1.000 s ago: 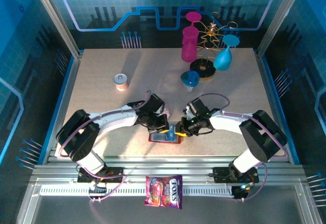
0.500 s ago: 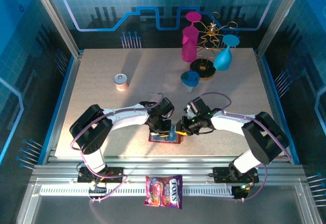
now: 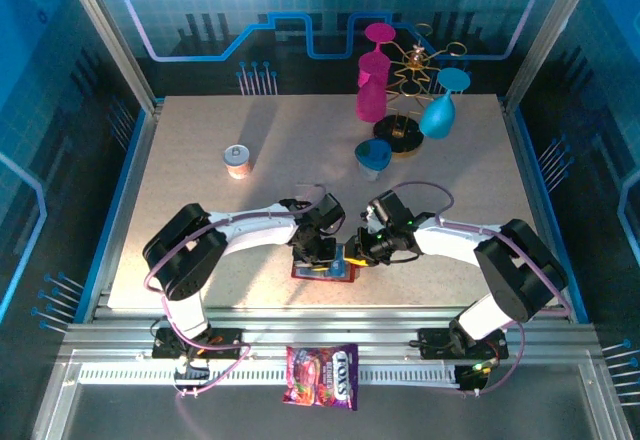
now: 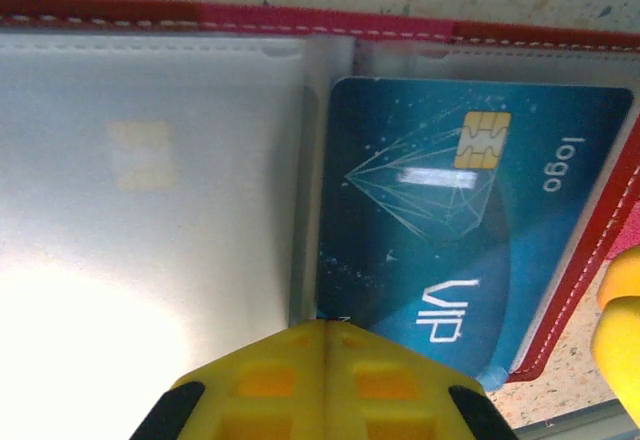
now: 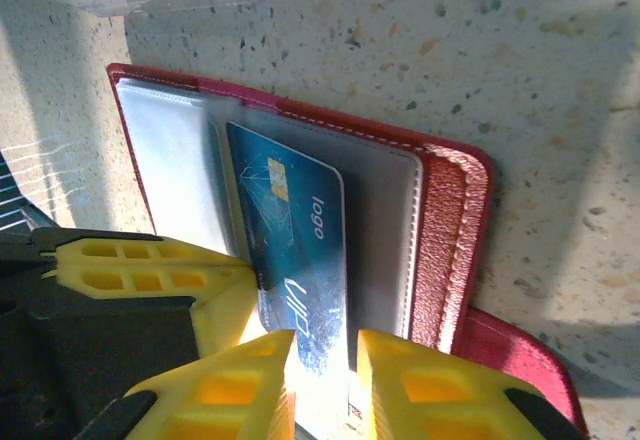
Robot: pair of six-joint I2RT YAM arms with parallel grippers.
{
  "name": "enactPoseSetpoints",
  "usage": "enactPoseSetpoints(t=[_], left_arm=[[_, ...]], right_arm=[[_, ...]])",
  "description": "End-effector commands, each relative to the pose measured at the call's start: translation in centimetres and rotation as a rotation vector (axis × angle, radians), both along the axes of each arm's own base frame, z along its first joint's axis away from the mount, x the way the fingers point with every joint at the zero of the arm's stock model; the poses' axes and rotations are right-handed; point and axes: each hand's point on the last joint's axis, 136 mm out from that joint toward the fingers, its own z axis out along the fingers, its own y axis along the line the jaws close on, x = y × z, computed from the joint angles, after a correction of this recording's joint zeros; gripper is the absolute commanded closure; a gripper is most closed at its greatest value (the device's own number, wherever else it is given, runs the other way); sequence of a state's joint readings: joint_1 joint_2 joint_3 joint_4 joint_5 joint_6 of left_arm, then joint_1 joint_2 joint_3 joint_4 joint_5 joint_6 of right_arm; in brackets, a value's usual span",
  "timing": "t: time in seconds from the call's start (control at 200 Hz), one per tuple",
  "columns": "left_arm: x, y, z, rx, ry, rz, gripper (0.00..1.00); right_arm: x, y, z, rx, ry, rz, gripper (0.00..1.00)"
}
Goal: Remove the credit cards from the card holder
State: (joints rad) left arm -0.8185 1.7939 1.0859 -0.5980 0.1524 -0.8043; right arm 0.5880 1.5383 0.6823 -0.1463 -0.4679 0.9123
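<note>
The wallet (image 3: pixel 325 263) lies open and flat on the worktop (image 3: pixel 165 197) near the front edge, between my two arms. Its pockets face up so the cards can be reached from above.

The left tool (image 4: pixel 325 338) is fully closed and holds nothing. Its joined tips sit at the corner of the blue card (image 4: pixel 450 230), just beside the fold. I read that as a blunt point, there to pin the wallet down or nudge the card along its pocket.

The right tool (image 5: pixel 322 360) has its jaws a little apart and looks empty. It hangs over the card's end nearest it, placed, I judge, to take the card once it is freed.

The blue card sits tucked in the right pocket. The cloudy left pocket (image 4: pixel 150 160) seems to hold a paler card. No card is out yet.
</note>
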Motion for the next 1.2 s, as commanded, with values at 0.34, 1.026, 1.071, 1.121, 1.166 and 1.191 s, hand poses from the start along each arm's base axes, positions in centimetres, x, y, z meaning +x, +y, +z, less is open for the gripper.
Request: enactPoseSetpoints(t=[0.34, 1.026, 1.071, 1.121, 1.166, 1.191], left_arm=[[-0.8, 0.7, -0.9, 0.051, 0.031, -0.024, 0.96], [-0.6, 0.6, -0.6, 0.047, 0.017, -0.022, 0.97], [-0.4, 0.6, -0.4, 0.046, 0.005, -0.016, 0.96], [-0.1, 0.6, 0.0, 0.040, -0.008, -0.008, 0.96], [0.1, 0.5, 0.5, 0.032, -0.024, -0.002, 0.95], [0.2, 0.5, 0.8, 0.027, -0.031, 0.002, 0.95]], right_arm=[[-0.6, 0.2, -1.6, 0.018, 0.058, 0.007, 0.75], [-0.4, 2.2, -0.6, 0.124, 0.060, 0.009, 0.82], [-0.4, 2.3, -0.5, 0.119, 0.056, 0.013, 0.83], [-0.5, 2.4, -0.6, 0.105, 0.054, 0.019, 0.85], [-0.6, 2.4, -0.7, 0.088, 0.051, 0.026, 0.87], [-0.7, 2.3, -0.8, 0.075, 0.052, 0.029, 0.88]])
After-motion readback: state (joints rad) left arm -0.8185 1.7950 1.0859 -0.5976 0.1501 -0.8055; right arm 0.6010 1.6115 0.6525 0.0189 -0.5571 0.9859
